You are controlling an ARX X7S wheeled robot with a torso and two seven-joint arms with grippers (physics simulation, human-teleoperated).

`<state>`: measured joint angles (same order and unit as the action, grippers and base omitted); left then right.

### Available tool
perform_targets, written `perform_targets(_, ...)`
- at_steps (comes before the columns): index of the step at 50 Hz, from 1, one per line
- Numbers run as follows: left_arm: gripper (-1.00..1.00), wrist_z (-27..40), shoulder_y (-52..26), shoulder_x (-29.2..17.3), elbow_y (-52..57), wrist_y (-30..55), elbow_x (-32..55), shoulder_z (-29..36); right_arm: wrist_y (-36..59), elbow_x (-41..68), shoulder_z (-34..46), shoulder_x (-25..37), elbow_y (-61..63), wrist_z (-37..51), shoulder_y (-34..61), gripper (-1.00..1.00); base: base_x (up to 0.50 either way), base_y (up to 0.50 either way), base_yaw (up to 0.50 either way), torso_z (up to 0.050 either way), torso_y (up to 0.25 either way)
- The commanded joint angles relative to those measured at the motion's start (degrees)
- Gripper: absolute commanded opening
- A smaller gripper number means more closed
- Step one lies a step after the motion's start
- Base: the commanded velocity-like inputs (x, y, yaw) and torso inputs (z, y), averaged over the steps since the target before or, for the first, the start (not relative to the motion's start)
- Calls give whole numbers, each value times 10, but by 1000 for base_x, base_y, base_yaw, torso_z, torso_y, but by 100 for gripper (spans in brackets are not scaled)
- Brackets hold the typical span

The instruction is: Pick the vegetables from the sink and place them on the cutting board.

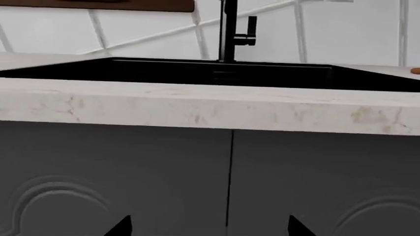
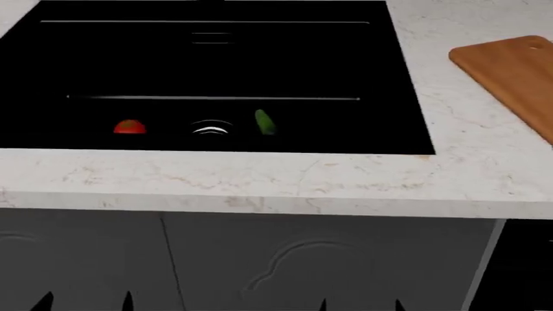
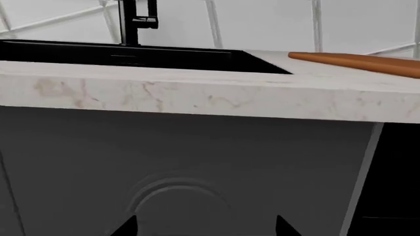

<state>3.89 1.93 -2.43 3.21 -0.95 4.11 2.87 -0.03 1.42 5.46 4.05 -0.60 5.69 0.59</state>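
Marble counter | tomato, cucumber on sink floor, flanking drain | likely light, slick — grasp mid-body | cutting board right | left claw, right claw both spread, empty

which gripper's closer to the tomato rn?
Left. The left gripper sits low in front of the cabinet, almost under the tomato; the right gripper is further right, past the cucumber.

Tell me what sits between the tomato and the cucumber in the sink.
In the head view, the round chrome drain lies between the tomato and the cucumber on the sink floor.
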Motion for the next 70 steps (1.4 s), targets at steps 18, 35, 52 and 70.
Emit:
perform_targets(18, 100, 4, 18, -48, 75, -2, 24, 42, 140, 21, 33, 30, 113, 22, -7, 100, 0, 444, 0, 6, 0)
perform_targets(35, 100, -9, -374, -181, 337, 472, 164, 13, 710, 130, 3, 154, 416, -59, 408, 100, 0, 0, 0, 50, 0)
perform_targets(52, 100, -17, -709, -155, -186, 447, 63, 121, 504, 19, 156, 122, -283, -63, 769, 100, 0, 0, 0, 21, 0)
perform_targets(70, 100, -39, -760, -165, -499, 263, 57, 94, 200, -20, 200, 58, -744, -151, 899, 100, 194, 0, 0, 0, 0)
